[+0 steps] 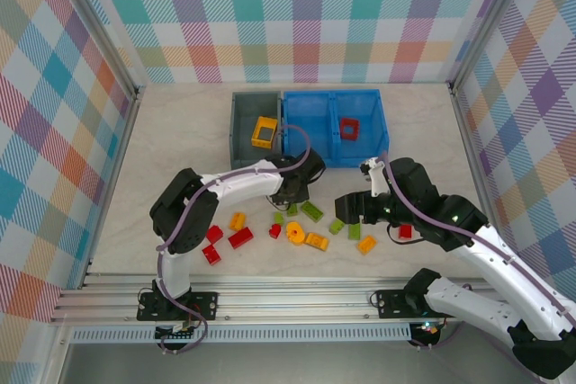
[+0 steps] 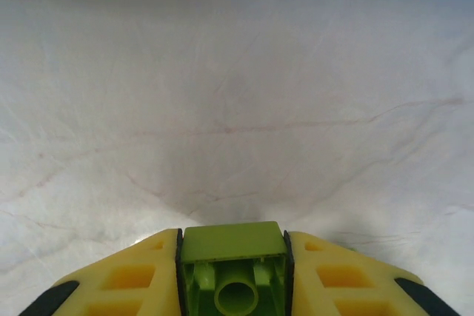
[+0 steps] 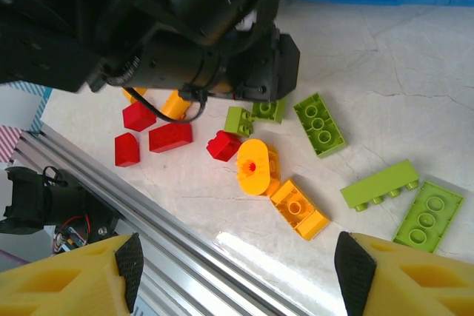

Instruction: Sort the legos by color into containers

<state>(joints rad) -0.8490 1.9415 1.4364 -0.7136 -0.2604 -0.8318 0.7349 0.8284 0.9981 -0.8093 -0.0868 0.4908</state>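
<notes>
Your left gripper (image 2: 235, 286) pinches a green brick (image 2: 234, 242) at the bottom centre of its wrist view, probably bound for the blue bin (image 1: 315, 155) (upper centre overhead, beside the grey bin (image 1: 239, 137)). Your right gripper (image 3: 237, 271) hangs spread above the scattered legos (image 3: 300, 209), likely choosing one.

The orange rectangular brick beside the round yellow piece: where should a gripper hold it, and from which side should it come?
Grip the orange brick across its narrow width, closing on the two long side faces and coming straight down from above. It lies flat and both long sides look free. One short end sits close to the round yellow piece, so a lengthwise grip seems poorer.
</notes>
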